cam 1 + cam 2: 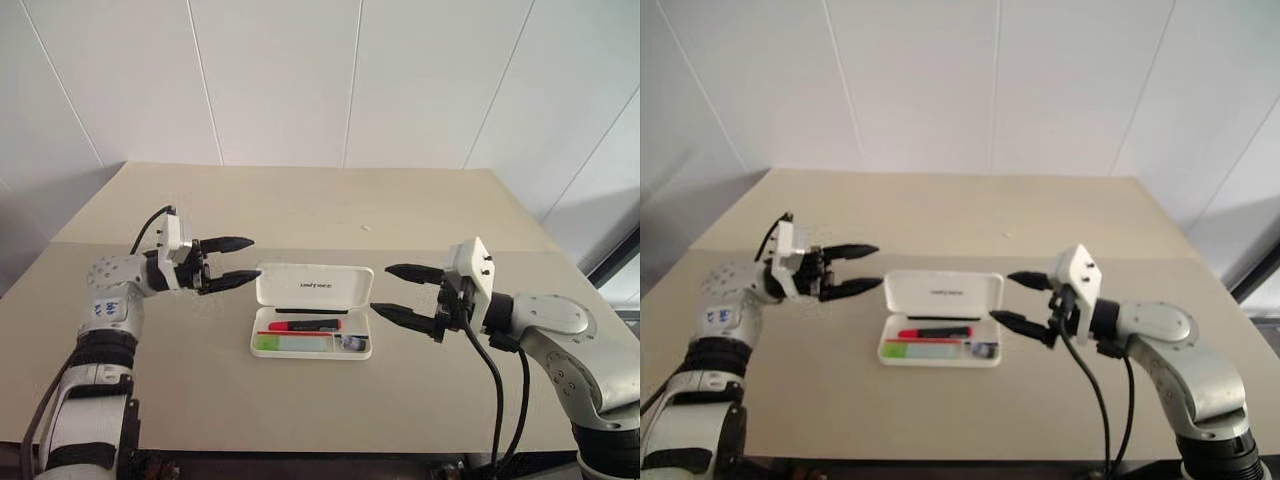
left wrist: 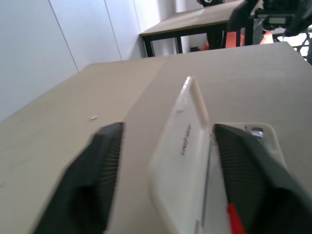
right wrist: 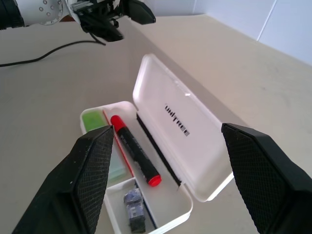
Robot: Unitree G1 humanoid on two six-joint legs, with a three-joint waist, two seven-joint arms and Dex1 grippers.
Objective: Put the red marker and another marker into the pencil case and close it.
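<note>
The white pencil case point(image 1: 312, 285) lies open in the middle of the table, its lettered lid standing up at the back. The red marker point(image 1: 305, 325) rests inside along the rear of the tray point(image 3: 134, 148). In front of it, also inside, lies the pale green highlighter point(image 1: 290, 343), the other marker. My left gripper point(image 1: 245, 262) hovers just left of the lid's end, pointing toward it, open with nothing between its fingers. My right gripper point(image 1: 381, 289) hangs at the case's right end, open wide and empty.
A small dark object point(image 3: 134, 207) sits in the case's end compartment. A white speck point(image 1: 365, 228) lies on the tan table behind the case. Black cables point(image 1: 497, 400) hang from my right wrist. White wall panels stand behind the table.
</note>
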